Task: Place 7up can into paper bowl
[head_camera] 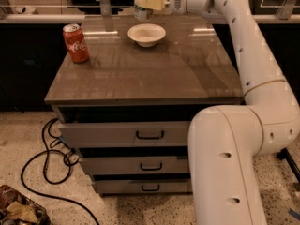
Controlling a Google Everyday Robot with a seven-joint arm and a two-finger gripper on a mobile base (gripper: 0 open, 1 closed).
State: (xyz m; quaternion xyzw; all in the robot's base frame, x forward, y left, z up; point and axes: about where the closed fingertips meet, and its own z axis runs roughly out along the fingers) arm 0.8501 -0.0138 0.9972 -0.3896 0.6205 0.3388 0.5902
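Clamped on the upright can (140, 14) with the gripper (146, 1), at 12 o'clock of the bowl (146, 34); needs lowering toward 6 o'clock

Here's the gripper (144, 2), high over the far edge of the table (154, 74), near its middle, clamped around the 7up can (140, 14), which is upright and clear of the surface. The can's top runs out of view. Just in front of it and a touch to the right, the paper bowl (146, 34) sits near the far edge, open side up, nothing inside. Over by the far left corner stands a red Coca-Cola can (76, 43), well apart from the bowl. The white arm (243, 41) sweeps up the right side. Below the tabletop, three drawers (126, 134) sit slightly pulled out, and a black cable (47, 165) loops across the floor at left
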